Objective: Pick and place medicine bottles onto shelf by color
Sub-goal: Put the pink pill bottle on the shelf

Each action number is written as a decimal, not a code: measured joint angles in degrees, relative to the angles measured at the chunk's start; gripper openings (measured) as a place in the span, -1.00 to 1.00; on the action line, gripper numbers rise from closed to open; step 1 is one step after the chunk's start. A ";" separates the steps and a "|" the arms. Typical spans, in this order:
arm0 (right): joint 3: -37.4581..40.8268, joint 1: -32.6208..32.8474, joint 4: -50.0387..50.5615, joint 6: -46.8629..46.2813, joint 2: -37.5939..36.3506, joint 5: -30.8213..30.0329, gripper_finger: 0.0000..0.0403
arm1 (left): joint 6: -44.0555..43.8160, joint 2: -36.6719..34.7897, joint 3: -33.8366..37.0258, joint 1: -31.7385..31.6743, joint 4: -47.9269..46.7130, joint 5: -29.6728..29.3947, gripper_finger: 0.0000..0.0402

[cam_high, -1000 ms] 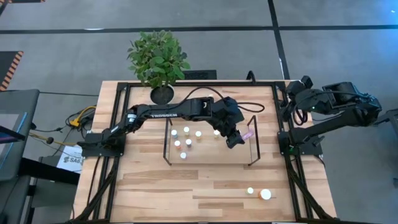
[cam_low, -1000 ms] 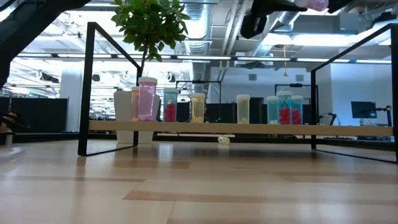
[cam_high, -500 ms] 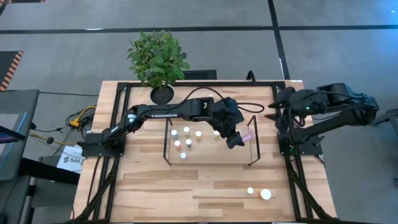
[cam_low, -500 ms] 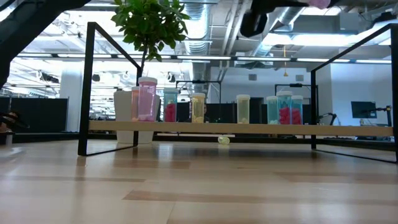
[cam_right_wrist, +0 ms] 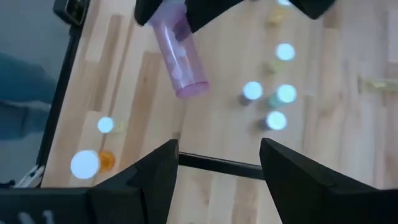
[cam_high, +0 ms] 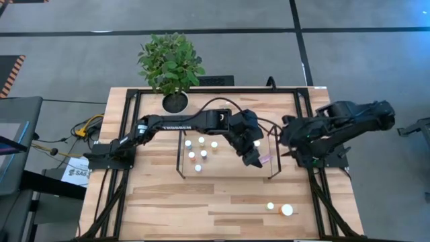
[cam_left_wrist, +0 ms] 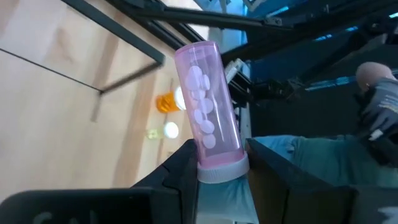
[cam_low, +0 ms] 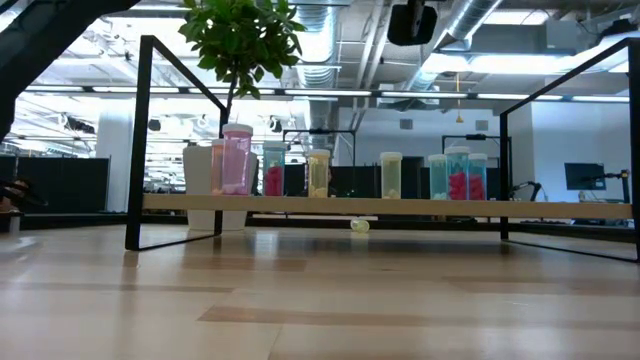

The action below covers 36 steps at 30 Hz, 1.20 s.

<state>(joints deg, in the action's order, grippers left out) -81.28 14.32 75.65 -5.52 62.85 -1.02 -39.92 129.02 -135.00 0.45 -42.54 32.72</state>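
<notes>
My left gripper [cam_high: 255,158] is over the right end of the shelf [cam_high: 225,168], a light-wood platform with black wire end frames. It is shut on a pink bottle [cam_left_wrist: 208,127], which also shows in the right wrist view [cam_right_wrist: 180,59]. Several white-capped bottles [cam_high: 201,153] stand on their bases on the shelf; in the low view they are pink [cam_low: 237,160], yellow [cam_low: 318,173] and teal [cam_low: 458,173]. My right gripper [cam_right_wrist: 217,186] is open and empty above the shelf's right end [cam_high: 287,138], facing the pink bottle. My left gripper pinches the pink bottle's cap end [cam_left_wrist: 222,171] between its two fingers [cam_left_wrist: 180,177]. The bottle's body sticks out past the fingertips, along the fingers, toward the table's right edge. It is lifted clear above the shelf, lying tilted rather than upright.
A wide orange bottle [cam_high: 287,210] and a small yellowish bottle [cam_high: 271,206] stand on the table near its front right. A potted plant [cam_high: 171,67] stands at the far edge. A small bottle [cam_low: 360,226] lies on the table behind the shelf. Black frame rails run along the table's sides.
My right arm has swung from the table's far right toward the shelf's right end, close to the held bottle. My left gripper has gone a little toward the table's near edge with the pink bottle, which has left the top of the low view.
</notes>
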 joint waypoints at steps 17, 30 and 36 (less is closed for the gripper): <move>0.00 7.35 -7.82 -0.04 6.90 0.01 0.23 | -6.57 0.03 0.00 0.29 0.00 6.48 -0.51; -0.09 9.69 -11.12 2.74 8.62 -0.67 0.23 | -9.29 0.10 0.00 -0.11 4.57 7.36 -0.51; -0.06 9.69 -11.22 4.00 9.34 -2.12 0.23 | -11.34 0.10 0.00 -0.13 6.51 7.69 -0.51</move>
<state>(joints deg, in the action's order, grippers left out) -81.34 24.01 64.43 -1.51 72.19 -3.14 -51.27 129.12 -135.00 0.32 -36.03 40.40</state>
